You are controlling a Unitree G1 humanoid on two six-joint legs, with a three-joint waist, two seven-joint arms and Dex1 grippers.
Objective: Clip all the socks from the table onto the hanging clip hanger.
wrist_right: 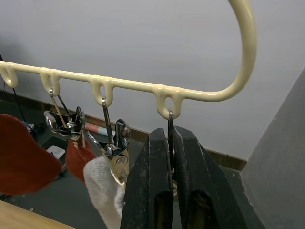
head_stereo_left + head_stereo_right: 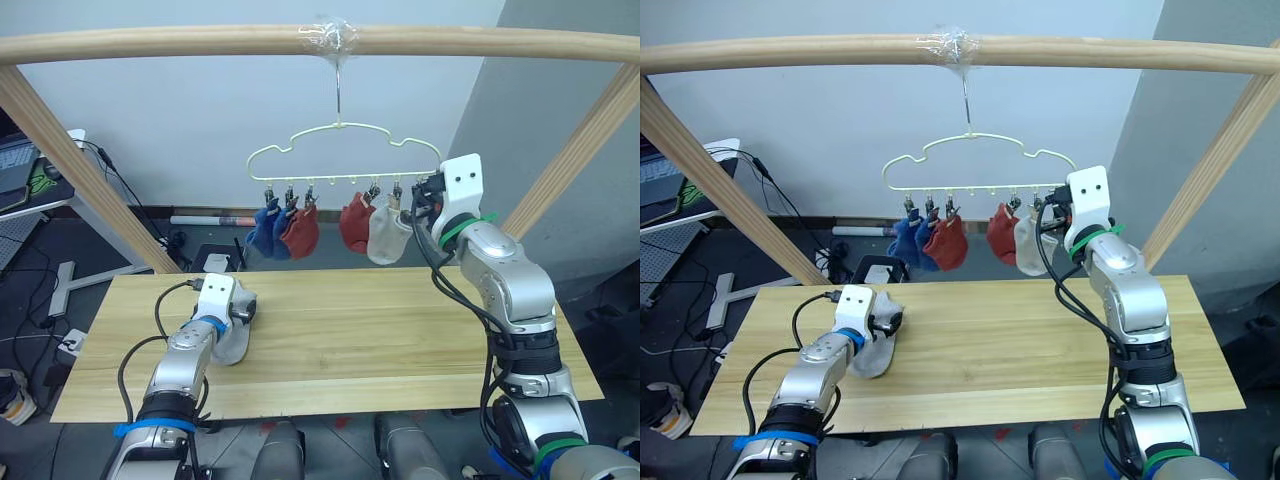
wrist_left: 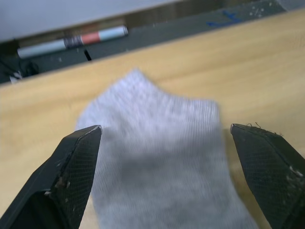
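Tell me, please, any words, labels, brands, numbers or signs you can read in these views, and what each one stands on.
No text can be read.
The socks, the clip hanger and the table bear no print.
The grey sock between the left gripper's open fingers is plain knit.
The right gripper is shut on the end clip; no marking there.
The tube on the floor has coloured bands, too blurred to read.

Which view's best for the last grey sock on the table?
Left wrist view: the grey sock lies flat on the table between the open left gripper fingers. Both eye views show it small, partly hidden under that gripper.
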